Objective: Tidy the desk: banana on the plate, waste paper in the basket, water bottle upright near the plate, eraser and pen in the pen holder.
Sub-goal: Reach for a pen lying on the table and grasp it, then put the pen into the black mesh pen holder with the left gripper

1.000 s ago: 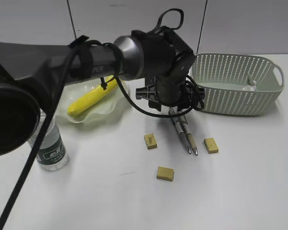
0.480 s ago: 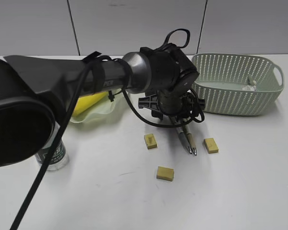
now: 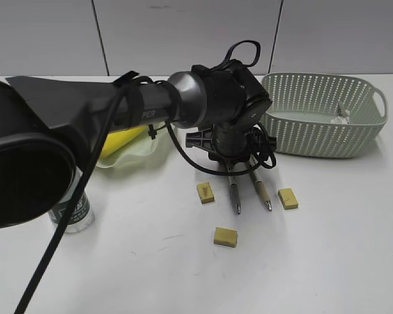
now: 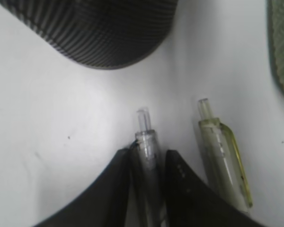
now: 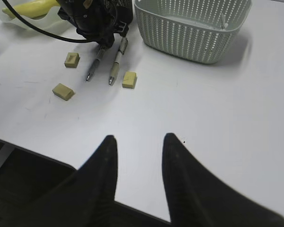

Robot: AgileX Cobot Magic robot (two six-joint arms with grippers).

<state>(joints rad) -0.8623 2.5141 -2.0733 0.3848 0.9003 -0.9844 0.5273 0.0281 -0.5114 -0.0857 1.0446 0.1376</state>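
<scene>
One pen [image 3: 234, 194] has swung away from the other pen [image 3: 261, 191] since before. The left gripper [image 4: 148, 163] is closing on it. The right gripper [image 5: 138, 163] hangs open over the desk [image 5: 217, 109], holding nothing.

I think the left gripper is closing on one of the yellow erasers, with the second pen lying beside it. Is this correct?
No. In the left wrist view, the left gripper is closing on a pen, not an eraser. The second pen does lie beside it.

yellow banana [image 3: 121, 139], pale-green perforated basket [image 3: 327, 134], black mesh pen holder [image 4: 109, 28]
</scene>
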